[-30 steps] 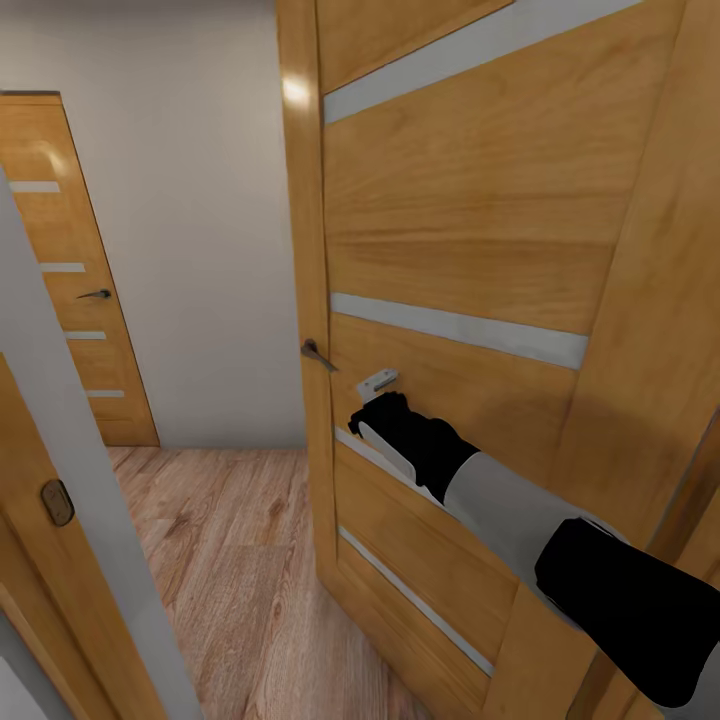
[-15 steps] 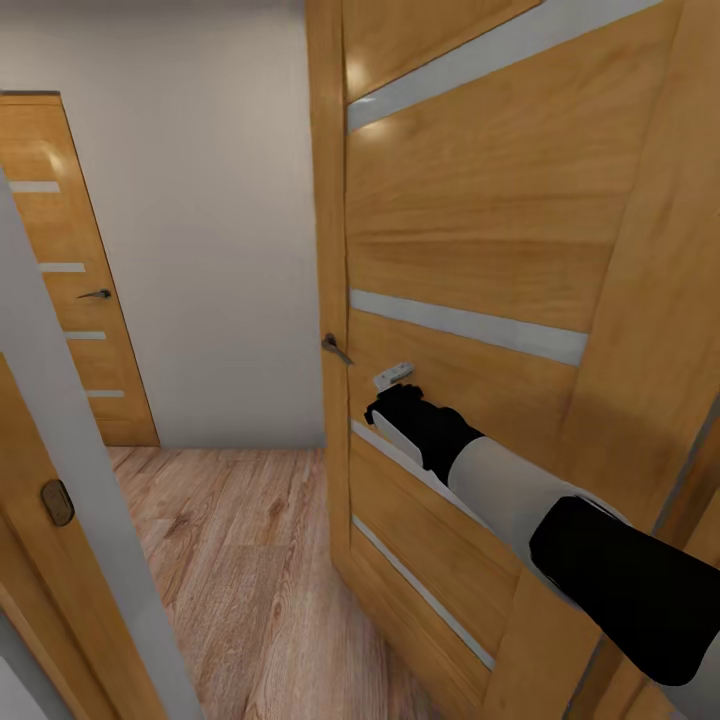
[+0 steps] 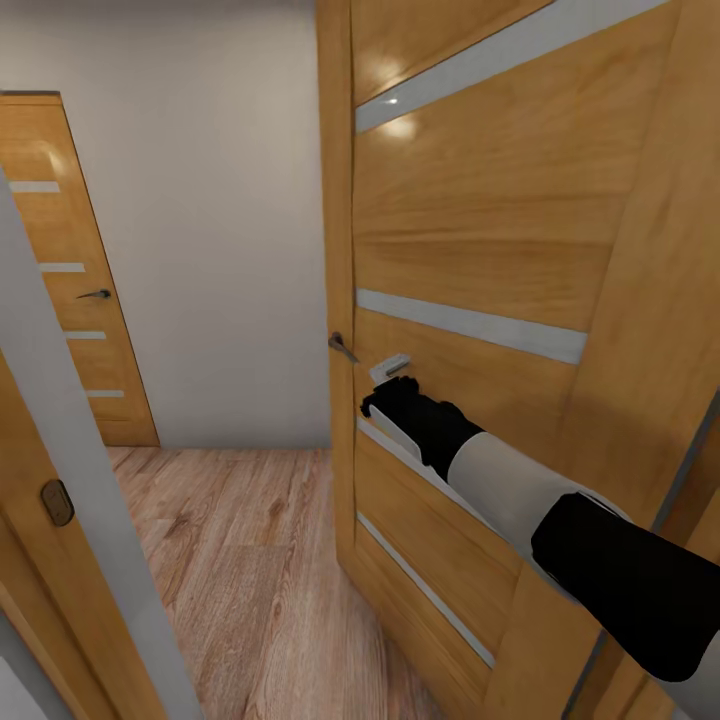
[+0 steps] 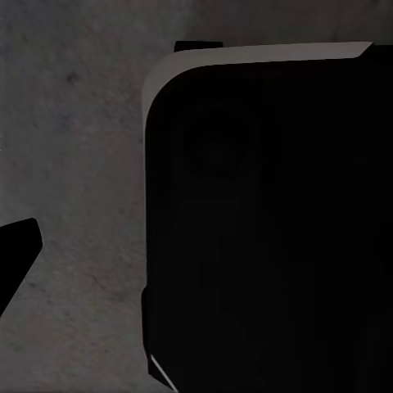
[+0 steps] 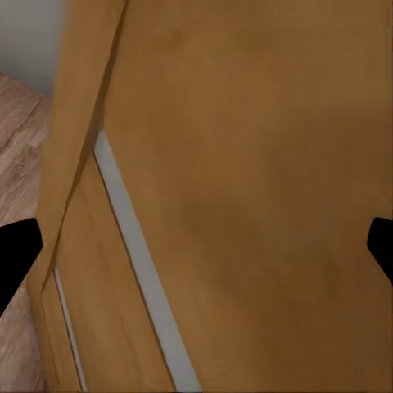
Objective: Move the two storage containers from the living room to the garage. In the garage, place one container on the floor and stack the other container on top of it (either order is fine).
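- Door [image 3: 480,240] of light wood w/ grey-white strips fills the right half of your head view; it stands ajar, free edge swung away from you, small dark handle [image 3: 342,347] on that edge.
- Right arm [image 3: 520,500] reaches from lower right up to the door face; right gripper [image 3: 392,385] sits against the wood just beside the handle, below the middle strip.
- Right wrist view: two dark fingertips [image 5: 16,254] at opposite borders, wide apart, nothing between them but door wood, so your right jaws are spread, gripping nothing.
- Left wrist view: big black robot part [image 4: 270,221] w/ pale rim over rough dark grey floor [image 4: 74,164]; one dark fingertip [image 4: 16,258] shows at the border. Can't tell if left jaws are spread or closed.
- Beyond the door: wood plank floor [image 3: 230,560], plain pale wall [image 3: 190,220], second wood door [image 3: 70,280] at far left, closed, w/ lever handle.
- Near left: grey door frame [image 3: 70,480] w/ wood panel & dark latch plate [image 3: 57,502].
- Bins aren't in these views, so can't place them for you.
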